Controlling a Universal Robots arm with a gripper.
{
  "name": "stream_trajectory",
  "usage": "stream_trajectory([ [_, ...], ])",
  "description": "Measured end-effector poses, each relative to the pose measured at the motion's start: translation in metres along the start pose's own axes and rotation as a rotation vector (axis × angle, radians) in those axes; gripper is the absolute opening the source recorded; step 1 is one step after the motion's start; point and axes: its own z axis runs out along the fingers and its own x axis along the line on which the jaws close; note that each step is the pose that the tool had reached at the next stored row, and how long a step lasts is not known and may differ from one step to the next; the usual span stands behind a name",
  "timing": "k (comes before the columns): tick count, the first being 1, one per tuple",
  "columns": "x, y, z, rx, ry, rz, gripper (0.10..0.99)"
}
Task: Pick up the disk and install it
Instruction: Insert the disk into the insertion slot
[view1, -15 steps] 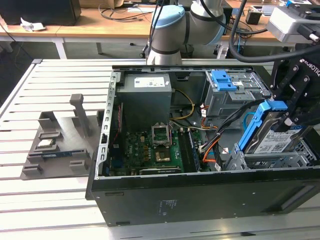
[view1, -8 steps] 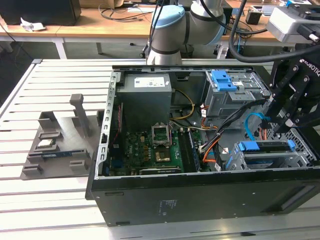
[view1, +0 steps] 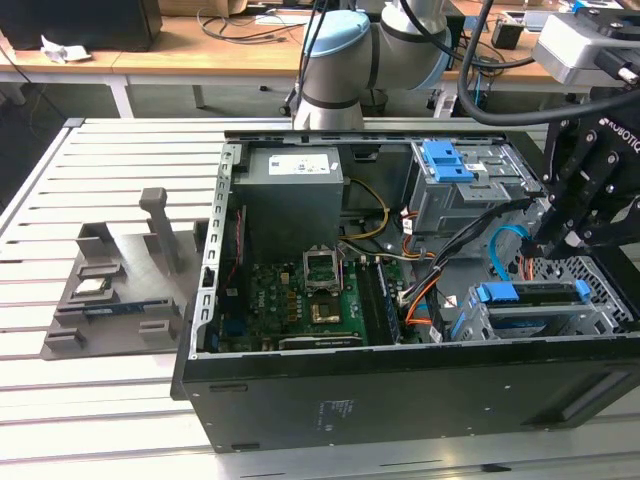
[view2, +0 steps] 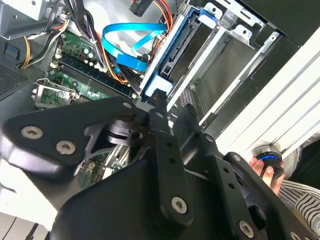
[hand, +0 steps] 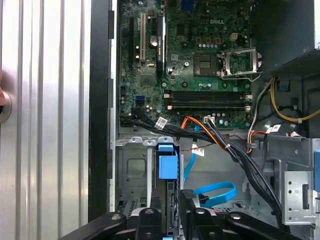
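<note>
Where the black side wall of the open computer case (view1: 400, 400) faces the exterior view, the disk (view1: 530, 294) sits just behind it at about four o'clock of the case. It stands on edge in the lower drive cage (view1: 610, 310), with its blue bracket uppermost. In both wrist views that bracket (hand: 167, 167) (view2: 156, 82) shows down in the cage slot.

The gripper (view1: 548, 245) hangs just above the disk, at three o'clock of the case. Its fingers (hand: 150, 220) are spread, one to each side of the disk's upper edge, and they hold nothing. A looped blue cable (view1: 503, 245) lies beside the gripper, toward the case's middle.

The green motherboard (view1: 320, 295) fills the centre, and a grey power supply box (view1: 295, 195) with a white label is at eleven o'clock. At one o'clock an upper cage carries a small blue latch piece (view1: 447, 160).

Outside the case, at nine o'clock, a grey parts fixture (view1: 120, 290) rests on the slatted table (view1: 60, 400). Farthest off, at twelve o'clock, the arm (view1: 350, 60) rises in front of a wooden desk (view1: 200, 55).
</note>
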Motion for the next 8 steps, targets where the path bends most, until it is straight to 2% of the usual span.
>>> stream_trajectory([
  [1,0.0,0.0,0.0,0.0,0.0,0.0,0.239],
  [3,0.0,0.0,0.0,0.0,0.0,0.0,0.239],
  [4,0.0,0.0,0.0001,0.0,0.0,0.0,0.106],
  [8,0.0,0.0,0.0001,0.0,0.0,0.0,0.106],
])
